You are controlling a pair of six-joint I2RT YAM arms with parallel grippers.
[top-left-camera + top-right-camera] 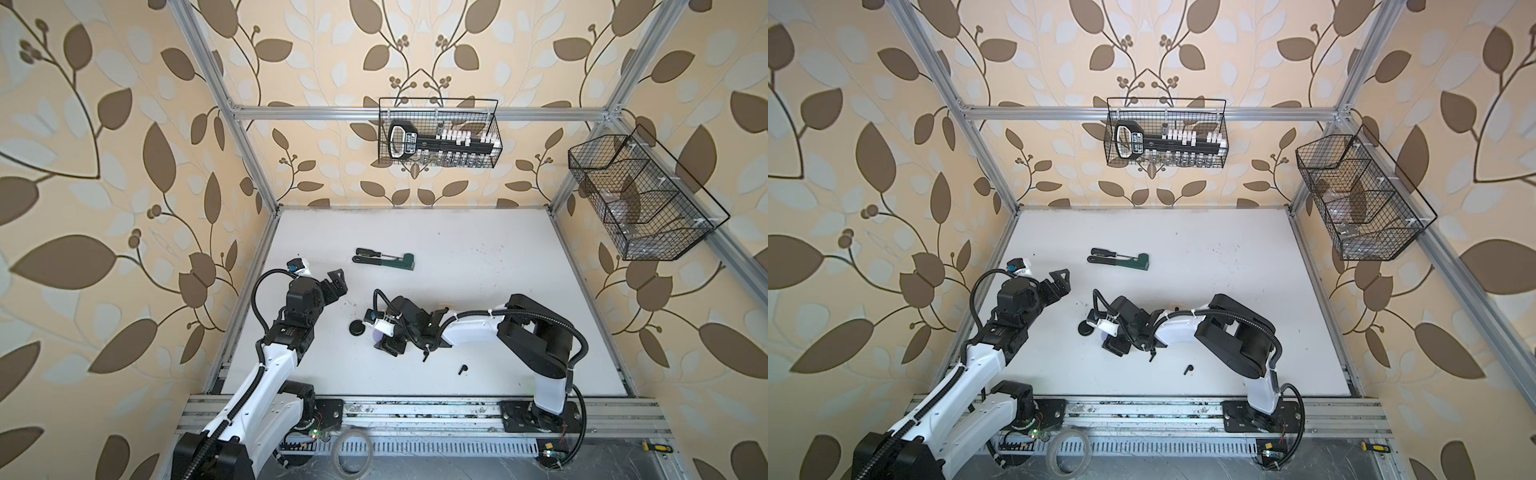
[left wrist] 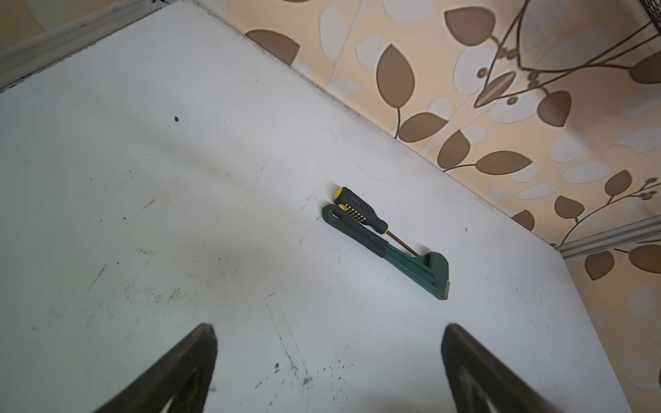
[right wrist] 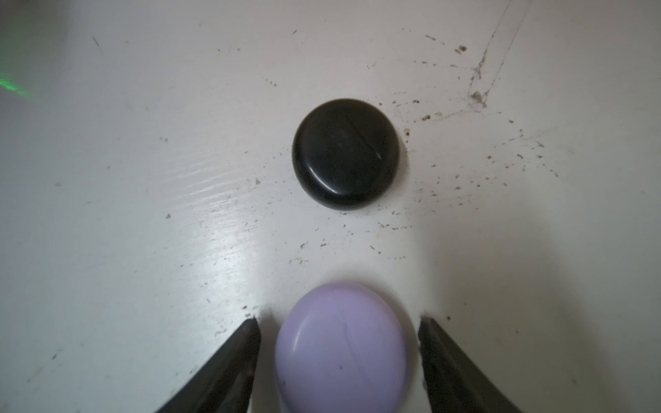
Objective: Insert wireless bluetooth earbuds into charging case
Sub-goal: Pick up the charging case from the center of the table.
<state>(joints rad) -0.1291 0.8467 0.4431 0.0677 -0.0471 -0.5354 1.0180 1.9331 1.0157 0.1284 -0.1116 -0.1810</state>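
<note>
Straddles closed lilac case (image 3: pixel 341 354), lower centre, with right end effector (image 3: pixel 339 320) open, probably to steady it; holds left end effector (image 2: pixel 329 327) spread, idle.

Beige wallpaper (image 1: pixel 104 166) printed with brown and pale leaves on thin stems covers every wall around me. A bare aluminium frame (image 1: pixel 332 112) runs up the corners and across the back. A black wire basket (image 1: pixel 436 99) hangs on the back bar, and a second basket (image 1: pixel 656 245) hangs on the right-hand rail. Below, the white surface (image 1: pixel 457 249) is scuffed, speckled with dark grit, and catches a soft sheen.
</note>
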